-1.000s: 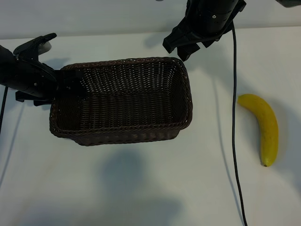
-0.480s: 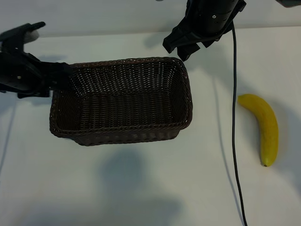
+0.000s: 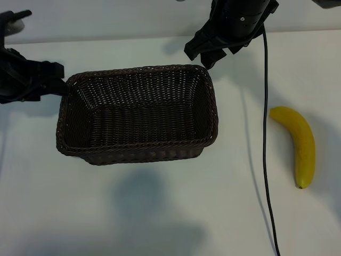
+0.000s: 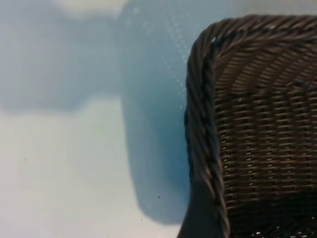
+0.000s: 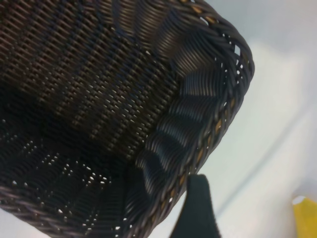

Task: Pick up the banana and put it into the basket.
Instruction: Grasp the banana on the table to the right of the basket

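The dark brown wicker basket (image 3: 143, 152) stands left of the middle of the white table, with nothing inside it. The yellow banana (image 3: 299, 143) lies by itself on the table far to the right, and one end of the banana (image 5: 305, 217) shows in the right wrist view. My left gripper (image 3: 59, 80) is open just off the basket's left end, and one of its fingers (image 4: 198, 220) is beside the braided rim (image 4: 200, 124). My right gripper (image 3: 200, 57) hangs open over the basket's far right corner. Its one visible finger (image 5: 198, 208) is outside the rim (image 5: 224, 113).
A black cable (image 3: 265, 138) hangs from the right arm and runs across the table between the basket and the banana. Shadows of the arms fall on the table in front of the basket. The table's far edge lies behind both arms.
My left gripper has pulled back to the left, from the basket's left end to just clear of it. The basket, the banana and the right arm have not moved.
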Controlling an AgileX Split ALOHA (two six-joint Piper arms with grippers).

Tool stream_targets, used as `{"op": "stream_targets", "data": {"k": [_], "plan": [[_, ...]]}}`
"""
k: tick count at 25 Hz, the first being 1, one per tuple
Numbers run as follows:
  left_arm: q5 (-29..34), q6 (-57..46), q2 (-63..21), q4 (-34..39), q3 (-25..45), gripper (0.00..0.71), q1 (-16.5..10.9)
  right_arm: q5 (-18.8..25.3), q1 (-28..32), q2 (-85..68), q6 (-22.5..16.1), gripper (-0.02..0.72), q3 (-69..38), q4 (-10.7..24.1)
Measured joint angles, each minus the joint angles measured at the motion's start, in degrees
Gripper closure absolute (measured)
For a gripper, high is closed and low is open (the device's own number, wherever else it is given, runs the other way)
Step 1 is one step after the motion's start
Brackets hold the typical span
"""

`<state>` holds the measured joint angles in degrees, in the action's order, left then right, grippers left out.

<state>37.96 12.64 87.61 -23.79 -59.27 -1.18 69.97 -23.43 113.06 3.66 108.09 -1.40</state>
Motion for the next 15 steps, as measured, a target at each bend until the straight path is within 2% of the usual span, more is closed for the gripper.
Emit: {"op": "stream_targets", "data": {"k": [15], "plan": [[1.3,0.2,-0.8,0.1,0.0,0.117,0.0,0.0,0.0,0.0,-0.7,0.155,0.0,-0.1]]}}
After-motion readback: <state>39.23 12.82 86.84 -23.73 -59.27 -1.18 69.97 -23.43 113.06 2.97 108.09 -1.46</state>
